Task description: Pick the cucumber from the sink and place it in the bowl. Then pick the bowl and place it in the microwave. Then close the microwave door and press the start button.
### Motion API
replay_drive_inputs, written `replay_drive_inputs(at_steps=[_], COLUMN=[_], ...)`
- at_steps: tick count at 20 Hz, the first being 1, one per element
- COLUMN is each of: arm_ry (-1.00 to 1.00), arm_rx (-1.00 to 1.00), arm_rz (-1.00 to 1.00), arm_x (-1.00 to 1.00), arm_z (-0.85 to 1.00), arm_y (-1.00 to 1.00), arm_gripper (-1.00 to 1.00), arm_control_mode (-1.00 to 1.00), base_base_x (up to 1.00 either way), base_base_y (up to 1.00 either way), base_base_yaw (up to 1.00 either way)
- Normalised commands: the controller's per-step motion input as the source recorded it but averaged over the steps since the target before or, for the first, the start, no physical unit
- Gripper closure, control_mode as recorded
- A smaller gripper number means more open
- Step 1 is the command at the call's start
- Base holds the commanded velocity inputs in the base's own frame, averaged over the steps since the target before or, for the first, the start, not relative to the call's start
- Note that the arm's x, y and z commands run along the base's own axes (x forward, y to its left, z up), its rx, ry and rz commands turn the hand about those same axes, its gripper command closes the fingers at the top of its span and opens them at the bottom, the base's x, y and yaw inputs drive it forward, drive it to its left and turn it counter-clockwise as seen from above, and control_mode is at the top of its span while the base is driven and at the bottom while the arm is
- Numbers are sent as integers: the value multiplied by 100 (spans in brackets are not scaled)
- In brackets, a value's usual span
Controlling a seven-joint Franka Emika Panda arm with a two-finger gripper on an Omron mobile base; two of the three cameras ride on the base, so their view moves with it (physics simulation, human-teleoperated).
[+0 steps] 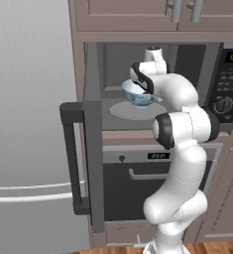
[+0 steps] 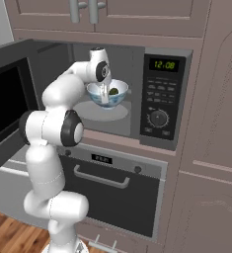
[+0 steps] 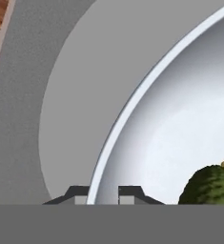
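The white bowl (image 1: 137,94) (image 2: 107,98) with a blue pattern hangs inside the open microwave (image 2: 159,99), just above the round turntable plate (image 1: 133,112) (image 2: 94,113). My gripper (image 1: 147,88) (image 2: 104,94) (image 3: 104,194) is shut on the bowl's near rim, one finger inside and one outside. The dark-green cucumber (image 2: 114,91) (image 3: 211,187) lies in the bowl (image 3: 180,119). The microwave door (image 1: 93,163) (image 2: 6,99) stands wide open to the left. The sink is out of view.
The black control panel (image 1: 228,84) with buttons and a dial is right of the cavity. An oven (image 1: 133,183) (image 2: 112,190) with a horizontal handle sits below. A steel fridge (image 1: 29,124) stands left, and cabinets hang above.
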Motion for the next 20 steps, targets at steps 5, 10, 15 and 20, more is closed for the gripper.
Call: replay_drive_inputs(at_steps=[5, 10, 15, 20], arm_ry=[0, 0, 0, 1], arm_rx=[0, -1, 0, 0], arm_rz=[7, 10, 15, 16], arm_x=[0, 0, -29, -14], arm_z=[-79, -92, -41, 0], arm_y=[17, 26, 26, 21], arm_gripper=[100, 100, 100, 100], arm_control_mode=[-100, -100, -100, -100], base_base_x=[0, 0, 0, 0], base_base_y=[0, 0, 0, 0], base_base_yaw=[0, 0, 0, 0])
